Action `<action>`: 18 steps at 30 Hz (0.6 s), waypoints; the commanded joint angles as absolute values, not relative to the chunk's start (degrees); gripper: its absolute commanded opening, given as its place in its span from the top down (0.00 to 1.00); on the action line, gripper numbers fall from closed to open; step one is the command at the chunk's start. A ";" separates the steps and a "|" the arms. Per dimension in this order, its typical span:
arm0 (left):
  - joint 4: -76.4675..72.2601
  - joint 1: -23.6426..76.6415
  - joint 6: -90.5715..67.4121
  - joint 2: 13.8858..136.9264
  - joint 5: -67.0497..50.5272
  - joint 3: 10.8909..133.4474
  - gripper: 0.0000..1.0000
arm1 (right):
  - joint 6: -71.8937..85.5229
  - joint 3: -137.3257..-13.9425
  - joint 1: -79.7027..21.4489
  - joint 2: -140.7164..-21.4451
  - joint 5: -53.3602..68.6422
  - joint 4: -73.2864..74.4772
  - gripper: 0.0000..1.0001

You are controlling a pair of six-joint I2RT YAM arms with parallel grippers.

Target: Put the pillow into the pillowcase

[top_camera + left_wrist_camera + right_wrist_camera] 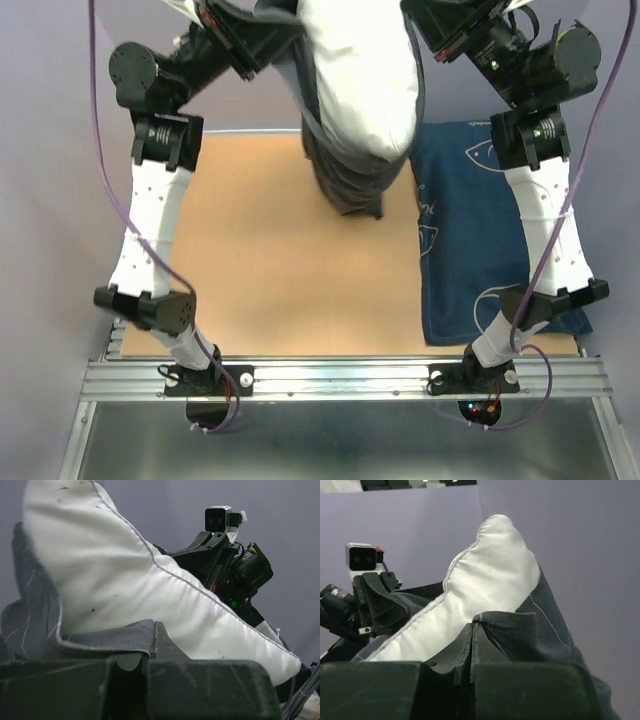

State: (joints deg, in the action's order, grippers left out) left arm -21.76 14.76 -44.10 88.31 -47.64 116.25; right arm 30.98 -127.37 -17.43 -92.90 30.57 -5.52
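The white pillow [362, 75] hangs in the air at the top middle, its lower end inside the dark grey pillowcase [345, 180], whose bottom hangs above the far part of the table. My left gripper [154, 639] is shut on the pillowcase's hemmed edge [105, 642], with the pillow [125, 580] bulging just behind it. My right gripper [472, 640] is shut on the opposite hem of the pillowcase [520, 630], the pillow [485, 590] sticking up out of the opening. In the top view both grippers are up at the frame's top edge, either side of the pillow.
A navy blue cloth with white fish drawings [480, 240] lies on the right side of the tan table [260, 270], under the right arm. The aluminium rail [340, 378] runs along the near edge.
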 commanded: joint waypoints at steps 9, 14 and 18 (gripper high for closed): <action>-34.70 11.18 -52.61 93.58 -43.95 133.27 1.00 | 35.41 -135.20 -14.34 -97.45 28.67 -8.98 1.00; -38.77 12.98 -44.94 84.57 -36.75 125.92 1.00 | 36.18 -146.56 -13.09 -97.75 28.19 -10.99 0.99; -28.80 13.82 -52.57 93.39 -48.79 127.95 1.00 | 39.90 -129.03 -14.59 -95.33 32.08 -11.01 1.00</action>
